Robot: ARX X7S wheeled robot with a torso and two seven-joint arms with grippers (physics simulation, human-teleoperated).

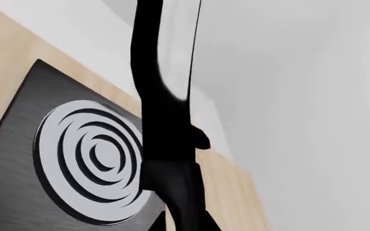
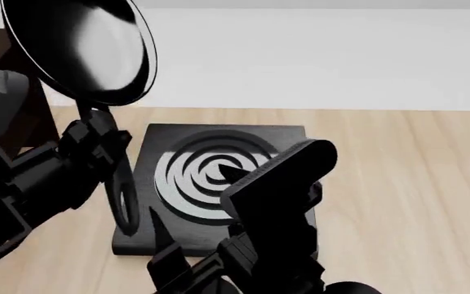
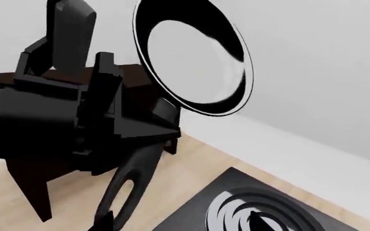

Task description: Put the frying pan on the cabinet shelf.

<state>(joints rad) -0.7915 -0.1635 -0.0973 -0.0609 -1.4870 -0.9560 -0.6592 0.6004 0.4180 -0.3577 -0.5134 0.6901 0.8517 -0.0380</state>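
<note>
- The frying pan [image 2: 84, 52] is up in the air at the far left of the scene, tipped nearly on edge, its glossy inside catching a pale sheen and facing toward the right.
- Its short black handle [image 2: 123, 199] points down, and the loop with the hole at its end hangs just above the near left corner of the square black plate [image 2: 292, 138].
- In the right wrist view the same pan [image 3: 194, 55] shows as a bright oval dish with its handle [image 3: 127, 185] sticking down below the arm.
- The left gripper [image 2: 96, 144] is clamped around the handle just under the pan's bowl and carries the whole weight; its fingers are closed tight against it.
- From the left wrist view the pan [image 1: 165, 96] runs edge-on right past the lens, with the ringed plate [image 1: 24, 125] lying below on the light wood table [image 1: 5, 43].
- The plate has grey concentric rings in its middle and sits flat on the table [image 2: 415, 184].
- The right gripper [image 2: 227, 174] hovers over the plate's rings; both dark pointed tips show, spread wide apart.
- The dark brown cabinet shelf [image 3: 34, 190] stands behind the left arm at the far left, apart from the pan.
- A white wall [image 2: 325, 55] closes off the far side.
</note>
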